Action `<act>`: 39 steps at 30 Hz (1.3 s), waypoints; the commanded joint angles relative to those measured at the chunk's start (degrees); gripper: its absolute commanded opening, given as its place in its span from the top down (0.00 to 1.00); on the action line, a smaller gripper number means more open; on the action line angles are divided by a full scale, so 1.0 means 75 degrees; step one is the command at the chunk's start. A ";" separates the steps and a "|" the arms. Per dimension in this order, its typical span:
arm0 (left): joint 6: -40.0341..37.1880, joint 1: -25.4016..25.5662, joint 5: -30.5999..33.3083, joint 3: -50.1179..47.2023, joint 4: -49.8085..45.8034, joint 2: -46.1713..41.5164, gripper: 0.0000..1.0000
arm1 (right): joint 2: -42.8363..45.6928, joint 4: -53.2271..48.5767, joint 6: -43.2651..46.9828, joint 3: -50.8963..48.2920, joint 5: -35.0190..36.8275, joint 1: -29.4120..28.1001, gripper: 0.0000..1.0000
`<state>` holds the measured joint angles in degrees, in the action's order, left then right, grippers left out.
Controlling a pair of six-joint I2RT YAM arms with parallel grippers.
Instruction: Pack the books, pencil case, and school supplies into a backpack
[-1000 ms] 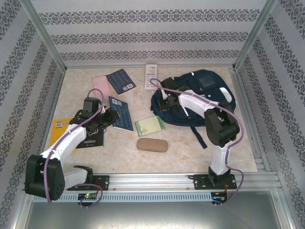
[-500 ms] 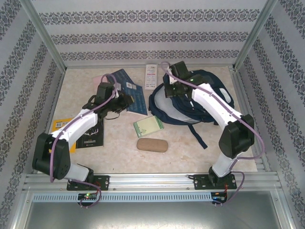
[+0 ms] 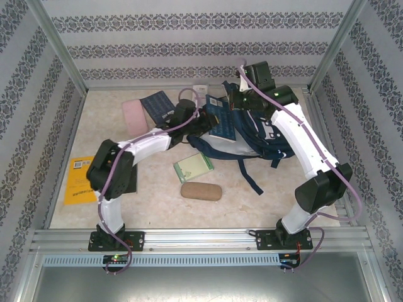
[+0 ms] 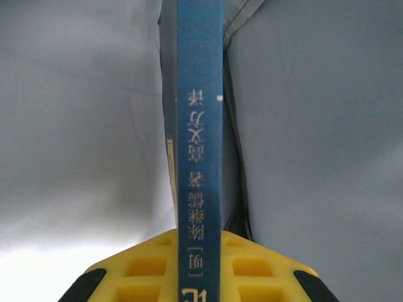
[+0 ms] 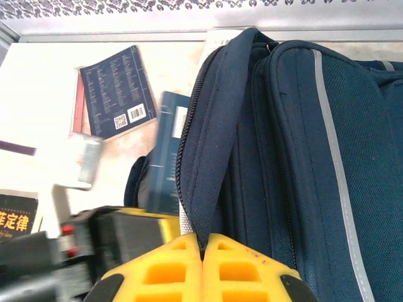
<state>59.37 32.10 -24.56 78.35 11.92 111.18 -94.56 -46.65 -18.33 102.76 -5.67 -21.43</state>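
The left arm (image 3: 146, 141) rises from its base, folds sharply at the elbow and stretches its white forearm out to the right and away, wrist leading. The left claw (image 4: 200, 255) is clamped on the spine edge of a dark blue book (image 4: 200, 126), one yellow finger on each side of it. The right arm (image 3: 303, 143) stands tall, its forearm reaching far back and leftward. The right claw (image 5: 203, 244) has its yellow fingers pressed together, pinching the zippered rim of the backpack (image 5: 289, 157).
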 commanded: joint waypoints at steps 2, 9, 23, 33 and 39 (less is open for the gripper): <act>0.0723 0.0366 0.0318 0.0857 0.1471 0.0624 1.00 | 0.0430 0.0502 -0.0500 0.0246 -0.0323 0.0107 1.00; 0.1699 0.0855 0.0701 0.1697 0.2496 0.1832 1.00 | 0.0497 0.0673 -0.0845 0.0117 -0.0585 0.0285 1.00; 0.2817 0.1714 0.1975 0.4470 0.0288 0.4022 1.00 | 0.0553 0.1037 -0.1387 -0.0009 -0.0985 0.0360 1.00; 0.1634 0.1983 0.2475 0.5356 -0.1683 0.3946 0.37 | 0.0564 0.1164 -0.1368 -0.0192 -0.1040 0.0485 1.00; 0.1041 0.1786 0.2816 0.4205 -0.2002 0.2574 0.13 | 0.0663 0.1243 -0.1210 -0.0647 -0.1105 0.0750 1.00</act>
<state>71.55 45.89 -6.26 111.79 0.10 138.61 -91.98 -42.28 -28.16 99.20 -13.04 -17.19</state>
